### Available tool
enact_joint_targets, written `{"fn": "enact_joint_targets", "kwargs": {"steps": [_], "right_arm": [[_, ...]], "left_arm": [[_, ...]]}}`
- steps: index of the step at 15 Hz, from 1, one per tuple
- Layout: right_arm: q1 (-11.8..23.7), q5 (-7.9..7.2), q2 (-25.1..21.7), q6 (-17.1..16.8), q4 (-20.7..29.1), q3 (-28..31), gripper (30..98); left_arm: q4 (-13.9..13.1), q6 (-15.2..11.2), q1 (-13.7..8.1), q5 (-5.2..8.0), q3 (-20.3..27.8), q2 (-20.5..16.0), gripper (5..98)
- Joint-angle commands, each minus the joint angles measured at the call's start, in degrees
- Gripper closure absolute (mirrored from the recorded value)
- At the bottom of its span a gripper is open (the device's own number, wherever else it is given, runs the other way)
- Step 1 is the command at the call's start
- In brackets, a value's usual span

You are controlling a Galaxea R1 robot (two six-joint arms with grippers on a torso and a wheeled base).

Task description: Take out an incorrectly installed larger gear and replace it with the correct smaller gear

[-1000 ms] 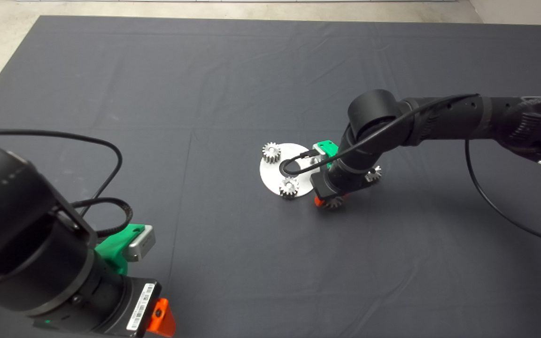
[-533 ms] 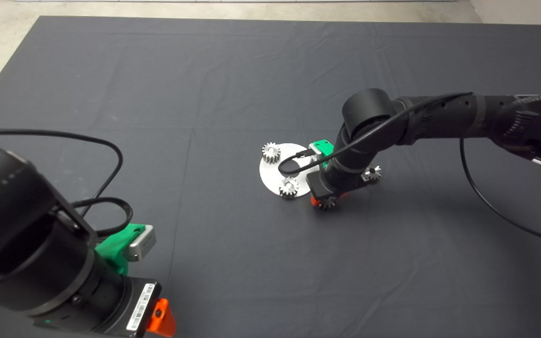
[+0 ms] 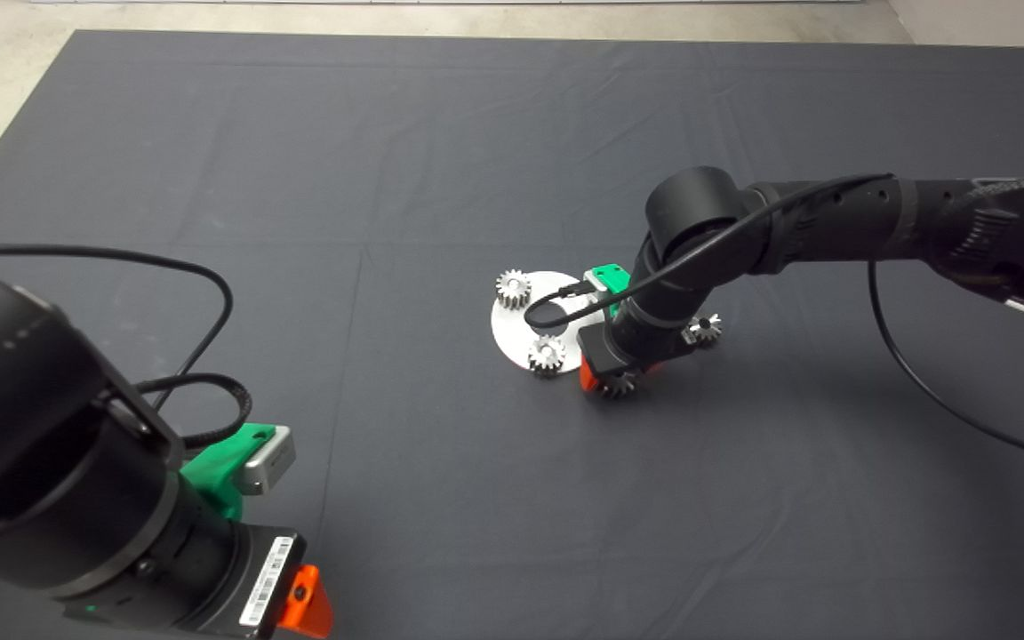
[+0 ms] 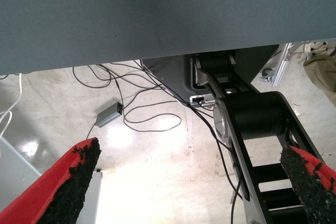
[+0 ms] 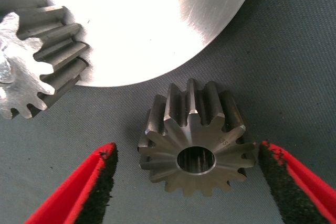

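Observation:
The larger gear, dark-grey steel with a centre hole, lies flat on the mat just off the rim of the round silver plate. My right gripper is open, with one finger on each side of this gear and neither touching it. In the head view this gear peeks out under the right gripper. The smaller gear, shiny silver, lies on the mat to the right, partly behind the right arm. My left gripper is parked at the lower left, open and empty.
Two pale matte gears sit on the plate; one shows in the right wrist view. The right arm's cable loops over the plate. The left wrist view shows floor cables beyond the mat edge.
My right gripper has shifted a little to the left, toward the plate, staying over the dark gear. The left arm has not moved.

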Motion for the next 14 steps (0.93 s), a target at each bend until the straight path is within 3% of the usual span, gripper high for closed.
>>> {"fn": "enact_joint_targets", "kwargs": {"steps": [1, 3, 7, 10, 12, 14], "right_arm": [[3.7, -6.63, 0.3, 0.5, 1.5, 0.4, 55.8], [4.7, -6.63, 1.0, 0.5, 2.8, 0.1, 51.0], [6.3, -6.81, 0.6, 0.5, 3.5, -1.4, 50.9], [6.4, -7.16, 0.5, -0.1, 8.1, -4.4, 50.9], [6.4, -7.32, 0.3, -0.1, 8.4, -4.4, 50.5], [6.4, -7.33, -2.0, -0.2, 8.6, -4.4, 50.5]], "left_arm": [[0.2, 0.2, -0.7, 0.04, 0.3, 0.0, 15.3], [0.2, 0.1, -0.7, 0.02, 0.1, 0.0, 15.3], [0.2, 0.2, -0.7, -0.14, 0.1, 0.0, 15.3], [0.2, 0.2, -0.7, -0.14, 0.1, 0.0, 15.3], [0.2, 0.2, -0.7, -0.14, 0.1, 0.0, 15.3], [0.2, 0.2, -0.7, -0.14, 0.3, 0.0, 15.3]]}}
